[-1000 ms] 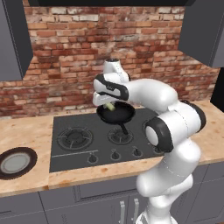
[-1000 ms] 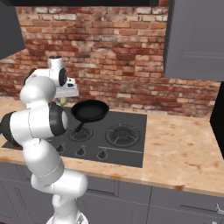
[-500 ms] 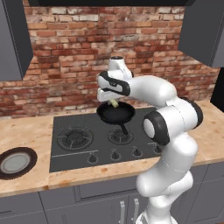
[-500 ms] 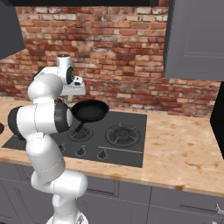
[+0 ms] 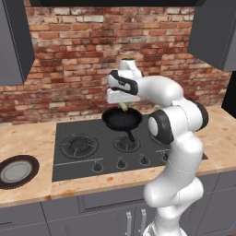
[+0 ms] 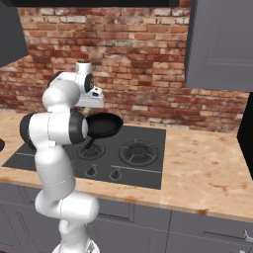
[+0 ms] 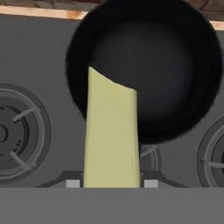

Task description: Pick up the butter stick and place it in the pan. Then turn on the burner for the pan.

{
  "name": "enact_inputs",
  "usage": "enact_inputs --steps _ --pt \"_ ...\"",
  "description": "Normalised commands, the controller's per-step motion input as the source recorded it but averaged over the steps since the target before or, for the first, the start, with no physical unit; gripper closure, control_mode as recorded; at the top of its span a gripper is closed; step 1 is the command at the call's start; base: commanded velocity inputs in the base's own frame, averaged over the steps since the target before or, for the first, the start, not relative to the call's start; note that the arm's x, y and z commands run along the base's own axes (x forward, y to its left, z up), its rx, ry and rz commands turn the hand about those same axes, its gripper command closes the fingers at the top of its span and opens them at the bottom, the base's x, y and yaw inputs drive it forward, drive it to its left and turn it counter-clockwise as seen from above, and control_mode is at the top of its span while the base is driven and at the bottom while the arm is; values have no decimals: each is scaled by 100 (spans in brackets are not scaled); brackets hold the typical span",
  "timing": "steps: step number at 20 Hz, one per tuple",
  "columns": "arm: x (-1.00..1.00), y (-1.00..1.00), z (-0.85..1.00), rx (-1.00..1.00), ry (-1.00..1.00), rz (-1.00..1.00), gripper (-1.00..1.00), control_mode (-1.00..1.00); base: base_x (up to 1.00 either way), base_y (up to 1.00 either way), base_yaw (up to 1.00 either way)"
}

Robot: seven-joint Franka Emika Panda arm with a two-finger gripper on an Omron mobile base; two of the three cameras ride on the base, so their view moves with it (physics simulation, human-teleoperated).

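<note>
My gripper [image 5: 122,104] hangs just above the back rim of the pan [image 5: 122,119], shut on the butter stick [image 5: 123,107]. In the hand view the butter stick [image 7: 111,135] is a pale yellow bar rising from between my two fingertips [image 7: 73,183], and its far end overlaps the lower left part of the pan [image 7: 166,65]. The pan is round, black and empty, and it rests on the cooktop with its short handle [image 5: 131,136] pointing to the front. From the right base view the pan [image 6: 106,124] sits just below my hand [image 6: 92,101].
The dark cooktop [image 5: 69,168] has burners left [image 5: 79,145] and front [image 5: 126,144] of the pan and a row of knobs [image 5: 120,162] along its front edge. A dark round plate with a grey centre [image 5: 16,171] lies on the wooden counter far left. Brick wall behind.
My arm has swung a little to the right with the butter stick held, bringing the hand over the pan. The pan has not moved.
</note>
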Motion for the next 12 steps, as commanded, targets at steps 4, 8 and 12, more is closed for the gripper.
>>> enact_inputs --steps 4,8,12 --pt "35 -40 -19 1 9 -6 100 -100 0 0 0" --pt "18 -23 -45 0 0 -1 100 -100 0 0 0" --pt "7 -6 -49 0 0 0 100 -100 0 0 0"
